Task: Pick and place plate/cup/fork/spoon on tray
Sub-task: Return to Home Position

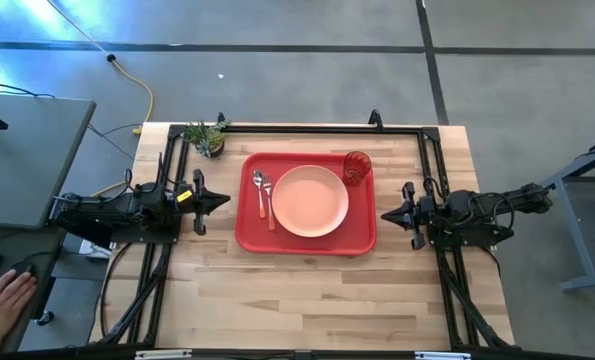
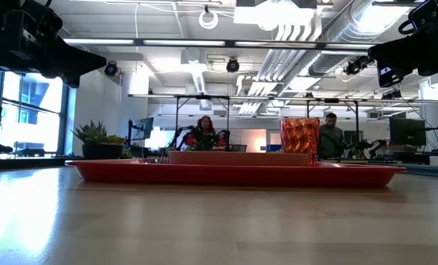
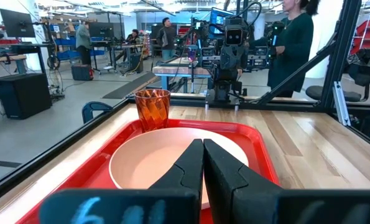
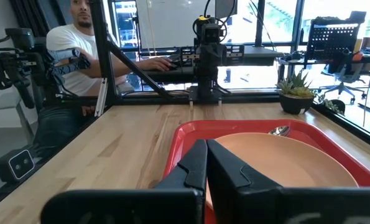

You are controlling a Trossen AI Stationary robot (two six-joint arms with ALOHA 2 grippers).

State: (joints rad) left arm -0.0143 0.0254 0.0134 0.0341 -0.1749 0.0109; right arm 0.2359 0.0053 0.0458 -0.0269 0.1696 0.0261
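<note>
overhead, table-level, wrists facing across tray (image 1: 249, 235)

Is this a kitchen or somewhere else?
Not a kitchen; probably a robotics lab or workshop. Exposed ceiling ducts, more robot arms on workbenches, and people at a desk surround the wooden table.

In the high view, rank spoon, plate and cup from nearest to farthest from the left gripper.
From the left gripper, shut and parked just off the tray's left edge:
1. Spoon, at the tray's left side, beside the fork.
2. Plate, at the tray's centre.
3. Cup, in the tray's far right corner.
</note>
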